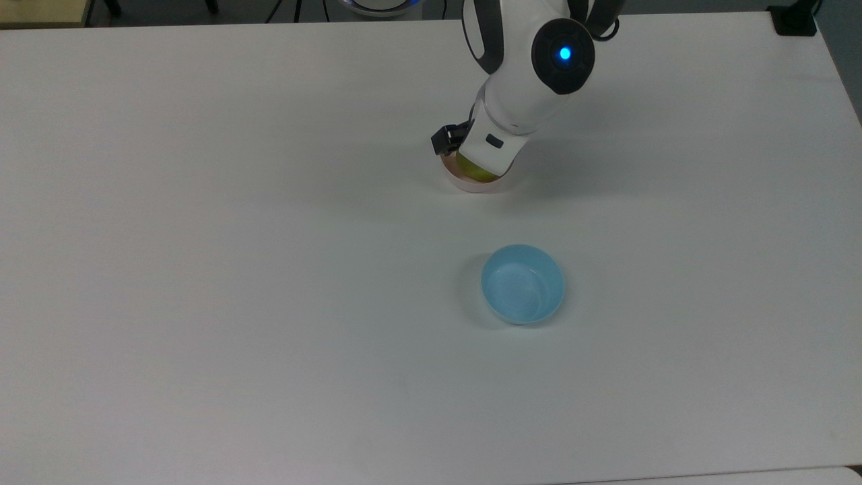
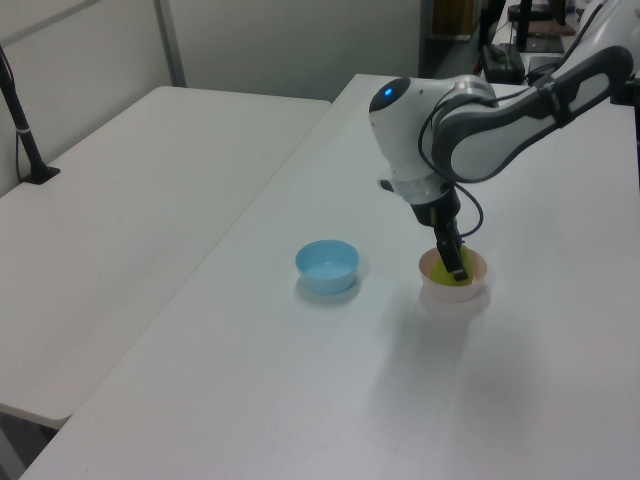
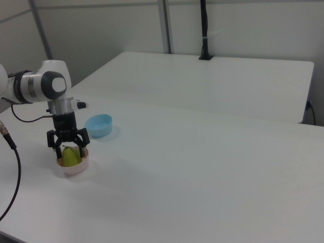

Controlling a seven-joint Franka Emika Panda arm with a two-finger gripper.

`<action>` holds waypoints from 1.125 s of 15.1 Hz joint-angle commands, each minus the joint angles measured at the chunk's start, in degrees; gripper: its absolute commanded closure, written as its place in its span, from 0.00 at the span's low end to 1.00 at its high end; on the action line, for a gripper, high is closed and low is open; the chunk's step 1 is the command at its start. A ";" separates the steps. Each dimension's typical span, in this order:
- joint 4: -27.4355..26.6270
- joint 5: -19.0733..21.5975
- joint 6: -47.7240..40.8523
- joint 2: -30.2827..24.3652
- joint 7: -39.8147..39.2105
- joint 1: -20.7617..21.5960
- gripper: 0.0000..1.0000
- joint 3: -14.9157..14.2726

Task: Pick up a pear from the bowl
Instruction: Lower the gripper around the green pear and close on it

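I'm sitting w/ the gripper [image 3: 68,150] down over the pink bowl [image 3: 76,167], fingers spread wide and straddling the pear [image 3: 70,156], one finger each side of it in the right view, tips at about rim level. The pear is standing inside the bowl, stem end up, mostly covered by the wrist in the top view, where just a yellow-green sliver [image 1: 471,171] is peeking out under the hand above the bowl's near rim [image 1: 481,186]. In the left view the finger [image 2: 455,262] is reaching down into the bowl [image 2: 455,291] in front of the fruit. So I'm judging the step as the final descent before closing, not yet a grasp. To do it well, I'm thinking: keep lowering a touch so the pads are meeting the fat belly of the pear and not the narrow neck, since a pinch high up is likely to squirt it out. I'm watching that neither tip is catching the bowl wall, bc the bowl looks light and would prob. slide or tip on the white table [image 1: 269,303]. Closing slowly and centred, so both pads are landing together and not shoving the pear sideways against the rim. Then lifting straight up, checking the bowl isn't coming along w/ it. The light blue bowl [image 1: 522,283] is sitting well apart toward the top view's bottom, so it's no obstacle.
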 commanded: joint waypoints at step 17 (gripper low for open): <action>2.96 0.61 -2.67 -5.53 -0.31 -1.34 0.69 -0.12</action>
